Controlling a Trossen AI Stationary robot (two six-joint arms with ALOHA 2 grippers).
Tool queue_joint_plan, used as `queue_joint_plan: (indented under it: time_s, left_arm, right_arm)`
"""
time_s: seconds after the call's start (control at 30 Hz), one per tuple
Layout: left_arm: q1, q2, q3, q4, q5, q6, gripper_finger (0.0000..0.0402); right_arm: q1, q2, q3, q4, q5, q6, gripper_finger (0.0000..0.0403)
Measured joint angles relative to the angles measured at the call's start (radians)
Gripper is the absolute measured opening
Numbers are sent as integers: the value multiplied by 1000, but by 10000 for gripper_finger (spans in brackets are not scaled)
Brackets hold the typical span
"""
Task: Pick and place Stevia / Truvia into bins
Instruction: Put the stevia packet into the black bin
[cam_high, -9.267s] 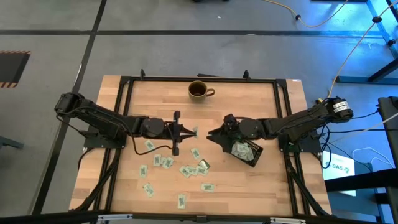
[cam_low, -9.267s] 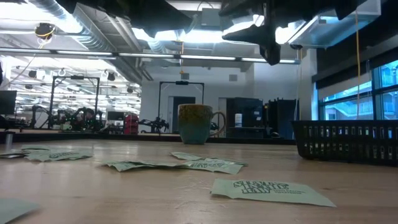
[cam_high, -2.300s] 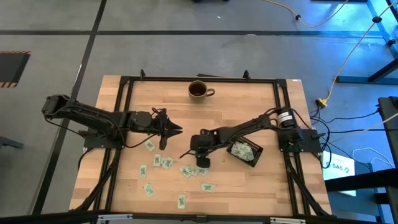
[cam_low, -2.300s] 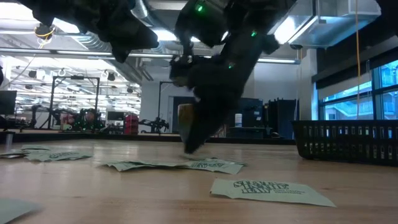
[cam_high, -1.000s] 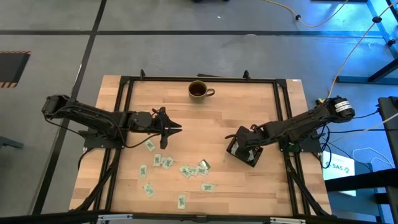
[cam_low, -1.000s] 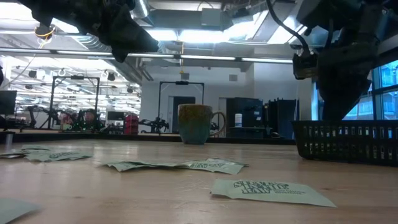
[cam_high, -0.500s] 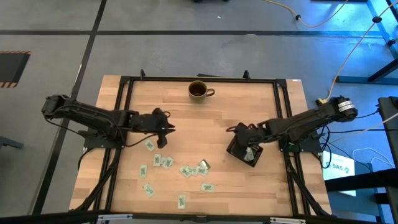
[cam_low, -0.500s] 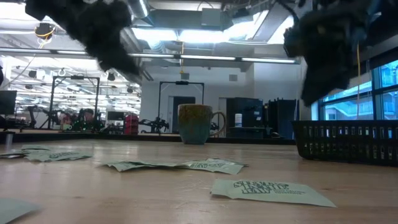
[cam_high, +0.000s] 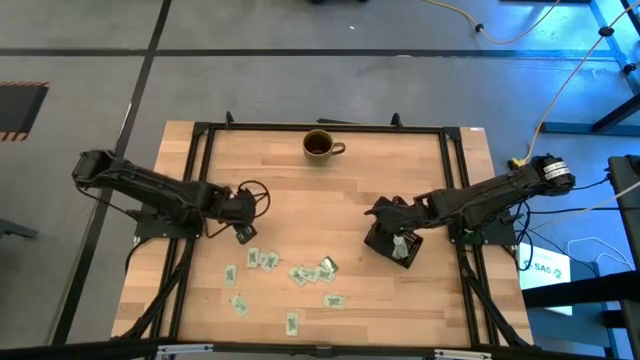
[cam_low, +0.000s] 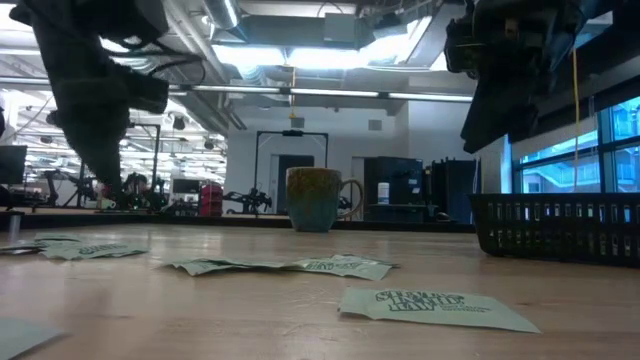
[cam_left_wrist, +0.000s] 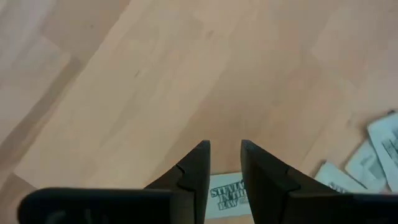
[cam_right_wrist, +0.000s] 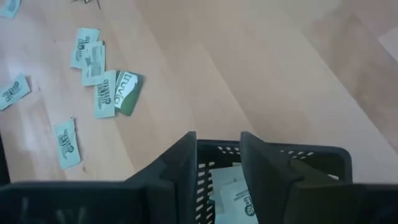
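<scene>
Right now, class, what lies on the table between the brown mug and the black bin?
Nothing: the high view shows only bare wood between the mug and the bin; the loose sachets lie farther towards the front.

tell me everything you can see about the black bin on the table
The small black rectangular plastic bin has low lattice walls with slotted openings, seen side-on in the low view. It sits flat on the light wooden table, on the right side, turned at an angle to the table's edges. Several pale green and white paper sachets lie inside it. The right gripper hangs just above it with its jaws apart and nothing held; the dark arm covers part of it from above.
</scene>
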Motion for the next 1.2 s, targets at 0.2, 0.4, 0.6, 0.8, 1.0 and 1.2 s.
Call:
queue_joint_plan:
  time_s: [0.2,0.4,0.6,0.8,1.0,1.2]
  left_arm:
    - [0,94,0,-13,74,-98,89]
    - [-2,211,0,-40,137,-136,78]
    - [-2,289,6,-44,142,-135,76]
    - [-2,313,6,-43,151,-135,59]
    - [-2,311,5,-40,151,-135,21]
    - [-2,311,4,-40,151,-135,4]
  right_arm:
    - [-1,0,0,2,3,1,127]
    - [-1,0,0,5,3,2,127]
    - [-1,0,0,7,3,2,127]
    - [-1,0,0,7,3,2,127]
    - [-1,0,0,7,3,0,127]
    - [-1,0,0,7,3,-11,127]
